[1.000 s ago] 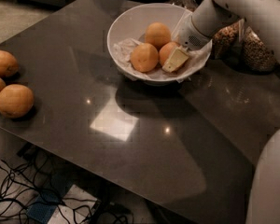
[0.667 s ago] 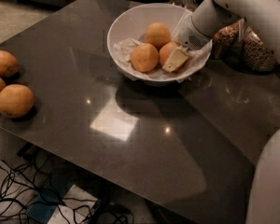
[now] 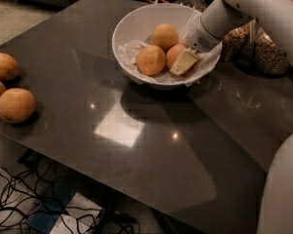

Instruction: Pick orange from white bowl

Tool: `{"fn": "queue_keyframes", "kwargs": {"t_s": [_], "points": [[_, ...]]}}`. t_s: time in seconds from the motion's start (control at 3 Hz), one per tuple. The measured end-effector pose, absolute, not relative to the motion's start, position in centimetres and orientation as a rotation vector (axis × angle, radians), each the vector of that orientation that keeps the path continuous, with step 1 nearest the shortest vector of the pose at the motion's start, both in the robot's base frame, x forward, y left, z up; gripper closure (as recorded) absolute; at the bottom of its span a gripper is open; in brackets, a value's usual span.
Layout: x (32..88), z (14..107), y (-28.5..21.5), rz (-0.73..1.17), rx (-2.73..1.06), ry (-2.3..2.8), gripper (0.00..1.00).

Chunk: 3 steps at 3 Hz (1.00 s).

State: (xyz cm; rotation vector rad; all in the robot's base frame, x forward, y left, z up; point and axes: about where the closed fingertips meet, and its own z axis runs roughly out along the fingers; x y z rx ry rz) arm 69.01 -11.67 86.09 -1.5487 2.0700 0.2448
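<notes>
- The gripper has closed since the earlier frames but stays low inside the white bowl, its cream tip against the orange.
- Tangled cables lie on the floor below the near edge.
- Three loose oranges sit at the left edge of the dark surface (well apart from the bowl).
- Two paler oranges share the bowl's crinkled paper with the orange, which lies toward the right.
- Whether the gripper has hold of it, I cannot tell.
- Glass jars stand behind the arm.
</notes>
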Motion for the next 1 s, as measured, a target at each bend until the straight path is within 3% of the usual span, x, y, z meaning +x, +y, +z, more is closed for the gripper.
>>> {"fn": "queue_keyframes", "kwargs": {"t_s": [1.0], "points": [[64.3,92.0,-11.9,0.389,-1.571,1.835,1.00]]}}
